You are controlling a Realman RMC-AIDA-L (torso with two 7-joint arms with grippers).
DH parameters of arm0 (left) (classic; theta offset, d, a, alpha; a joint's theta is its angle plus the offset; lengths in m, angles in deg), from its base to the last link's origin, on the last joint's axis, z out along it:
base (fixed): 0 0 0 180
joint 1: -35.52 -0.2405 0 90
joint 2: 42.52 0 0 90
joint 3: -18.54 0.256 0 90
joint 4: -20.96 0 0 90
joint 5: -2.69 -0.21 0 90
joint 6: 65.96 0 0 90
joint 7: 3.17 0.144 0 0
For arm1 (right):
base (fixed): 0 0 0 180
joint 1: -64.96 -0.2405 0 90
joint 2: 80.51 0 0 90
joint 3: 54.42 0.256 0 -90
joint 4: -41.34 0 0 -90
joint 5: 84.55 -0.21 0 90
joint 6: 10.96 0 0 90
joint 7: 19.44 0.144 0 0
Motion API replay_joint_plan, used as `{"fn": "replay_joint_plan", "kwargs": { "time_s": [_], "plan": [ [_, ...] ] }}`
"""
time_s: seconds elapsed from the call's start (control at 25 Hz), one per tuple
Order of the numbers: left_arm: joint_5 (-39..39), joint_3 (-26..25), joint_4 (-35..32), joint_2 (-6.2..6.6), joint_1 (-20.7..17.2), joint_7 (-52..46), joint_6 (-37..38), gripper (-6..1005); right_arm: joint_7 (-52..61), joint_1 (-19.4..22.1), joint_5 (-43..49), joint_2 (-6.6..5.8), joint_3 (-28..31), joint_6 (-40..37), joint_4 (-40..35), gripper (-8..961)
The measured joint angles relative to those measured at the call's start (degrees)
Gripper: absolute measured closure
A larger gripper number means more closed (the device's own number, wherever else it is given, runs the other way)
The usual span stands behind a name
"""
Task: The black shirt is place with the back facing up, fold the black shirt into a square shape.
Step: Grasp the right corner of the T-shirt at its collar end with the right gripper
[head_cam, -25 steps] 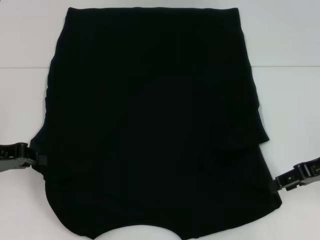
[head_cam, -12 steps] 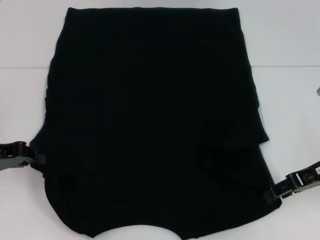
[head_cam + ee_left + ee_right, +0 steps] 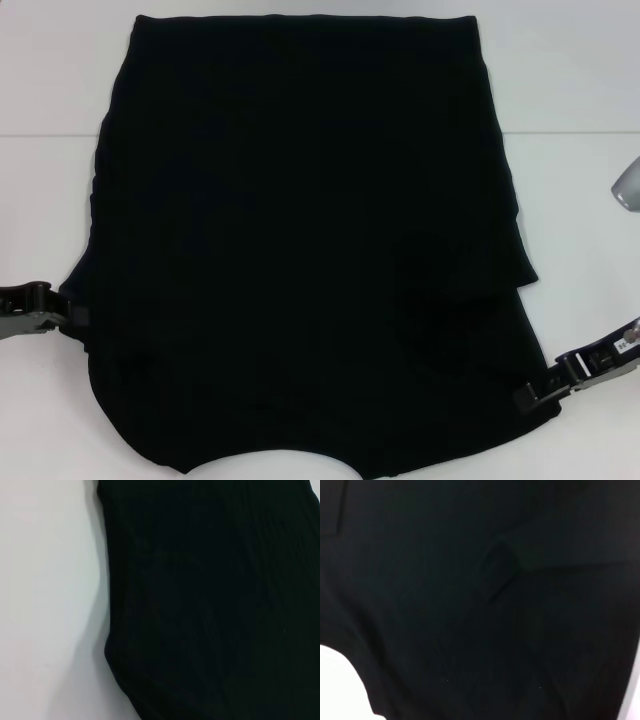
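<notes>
The black shirt point(image 3: 300, 240) lies flat across the middle of the white bench point(image 3: 580, 80), sleeves already turned in, hem toward the far edge and the curved neckline at the near edge. From my remote seat I have the left gripper point(image 3: 80, 318) at the shirt's left border near the near-left corner, and the right gripper point(image 3: 528, 395) at the right border near the near-right corner — both touching the fabric at shoulder level. I cannot tell from any view whether either set of jaws is apart or clamped on cloth; black tips against black fabric give nothing away, and the wrist views show only cloth and a strip of bench.

I judge the shirt light, limp and free to slide on the smooth bench, so it will sag and crease between two holds rather than keep a line. A folded sleeve flap point(image 3: 455, 290) already sits rumpled on the right side and could drag open if lifted unevenly. The sensible hold, as I read it, is the two shoulder corners beside the neckline, pinching all layers together — then carrying them evenly toward the hem at the far edge to halve the length into a square.
</notes>
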Motion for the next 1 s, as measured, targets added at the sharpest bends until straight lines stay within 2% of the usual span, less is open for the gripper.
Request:
{"fn": "replay_joint_plan", "kwargs": {
  "time_s": [0.36, 0.56, 0.68, 0.8, 1.0],
  "plan": [
    [0.15, 0.00, 0.00, 0.00, 0.00, 0.00, -0.20, 948, 0.02, 0.05, -0.13, 0.66, -0.45, -0.41, -0.41, 393],
    [0.19, -0.03, 0.00, 0.00, -0.21, -0.13, -0.20, 948, 1.27, 0.74, 0.36, -0.96, 0.45, -1.11, -0.77, 398],
    [0.31, -0.09, 0.00, 0.00, -0.25, -0.24, -0.20, 948, 1.68, 0.84, 0.63, -1.34, 0.46, -0.98, -0.78, 401],
    [0.33, -0.09, 0.00, -0.01, -0.26, -0.29, -0.18, 948, 1.69, 0.85, 0.64, -1.29, 0.30, -0.59, -0.64, 404],
    [0.33, -0.09, 0.06, 0.00, -0.26, -0.40, -0.18, 949, 1.33, 0.59, 0.64, -0.48, -0.16, 0.49, -0.35, 408]
  ]
}}
